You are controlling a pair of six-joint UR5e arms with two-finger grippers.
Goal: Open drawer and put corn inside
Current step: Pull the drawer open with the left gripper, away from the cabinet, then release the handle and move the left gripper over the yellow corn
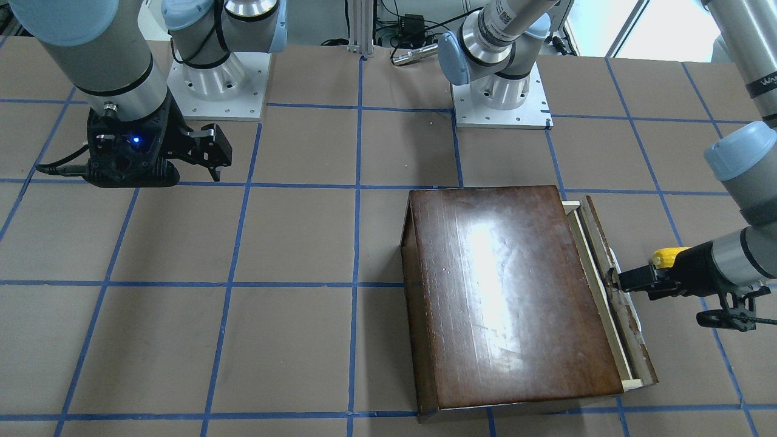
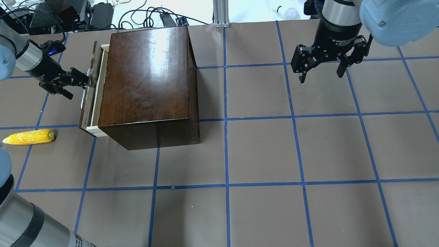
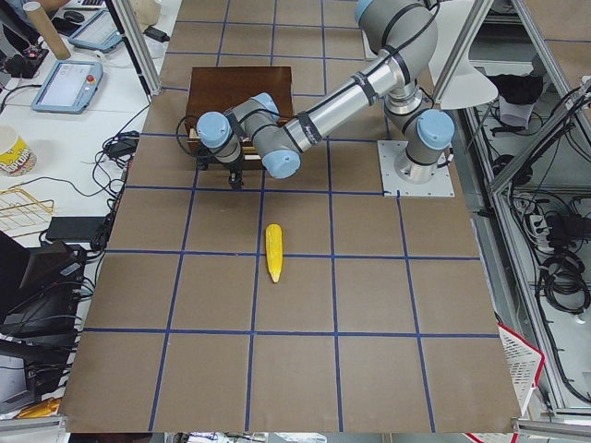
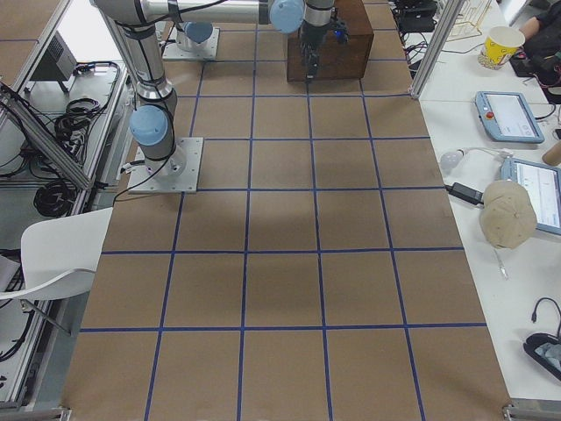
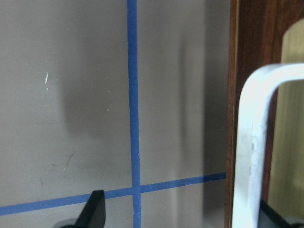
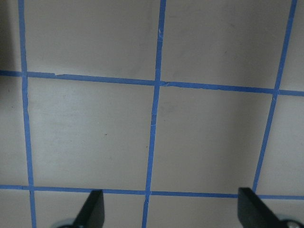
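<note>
The large glossy dark-brown wooden box (image 2: 147, 75) stands near the far-left corner of the brown, blue-taped worktop (image 2: 260, 151). Its shallow pale-wood drawer (image 2: 92, 128) is out by a narrow gap towards the left edge. The left gripper (image 2: 79, 87), jaws spread, straddles the white metal handle (image 5: 249, 142), crowding the drawer front. The small yellow corn cob (image 2: 28, 137) lies by the left edge, apart from the drawer. The right gripper (image 2: 320, 78) hangs agape over the far-right part

Under me: brown paper-covered table (image 2: 260, 151), blue tape grid lines (image 2: 226, 151). By my right end: white plastic chair (image 4: 53, 254). Opposite: white side bench (image 4: 456, 88), blue-cased tablets (image 4: 510, 114), paper cup (image 4: 503, 46), black cables (image 3: 115, 146).
</note>
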